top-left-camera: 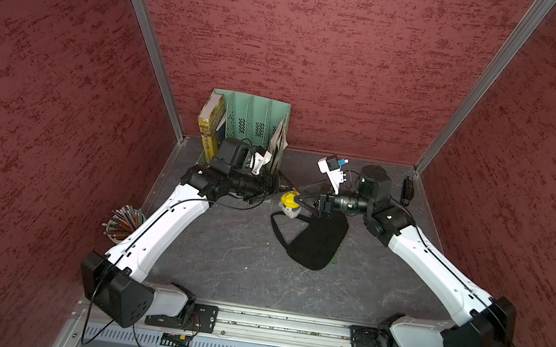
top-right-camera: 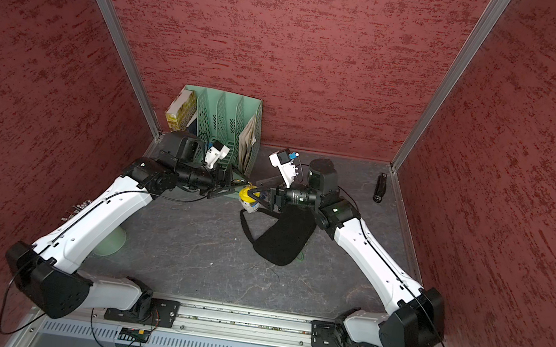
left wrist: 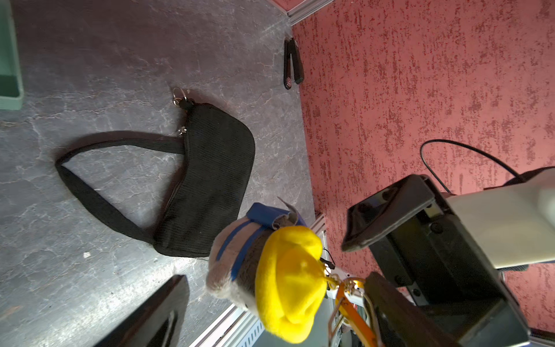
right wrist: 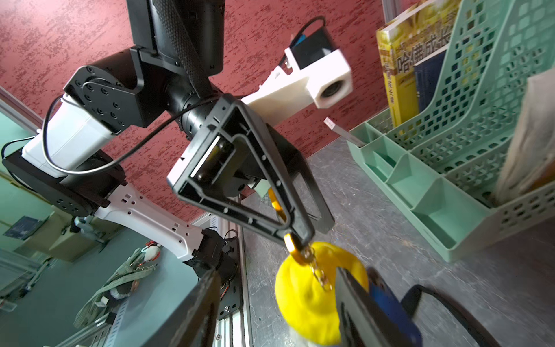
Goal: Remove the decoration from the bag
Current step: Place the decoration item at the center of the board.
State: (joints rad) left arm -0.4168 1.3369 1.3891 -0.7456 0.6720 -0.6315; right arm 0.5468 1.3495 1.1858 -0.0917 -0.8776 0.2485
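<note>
- The table point(top-left-camera: 220, 265) is dark grey and marbled. I see a green file organiser point(top-left-camera: 251, 112) standing at its far edge.
- The bag point(left wrist: 216, 180) lies flat on the table, to the right of centre, under the right arm's wrist. Its strap loops out toward the middle.
- The left gripper point(right wrist: 315, 229) has its jaws spread wide, with nothing clamped between them.
- The right gripper point(top-right-camera: 259, 198) has its jaws apart around the decoration's yellow hat. One finger point(right wrist: 360, 300) is against the hat, and there is a clear gap on the other side.
- The decoration point(left wrist: 270, 264) is a grey plush in a yellow hat with a blue strap. It is up between the two grippers, clear of the bag.
- The orange carabiner point(right wrist: 292, 245) sits at a left fingertip. I can't tell if it is hooked there.
- A small black stapler-like object point(top-right-camera: 379, 188) lies near the far right corner.
</note>
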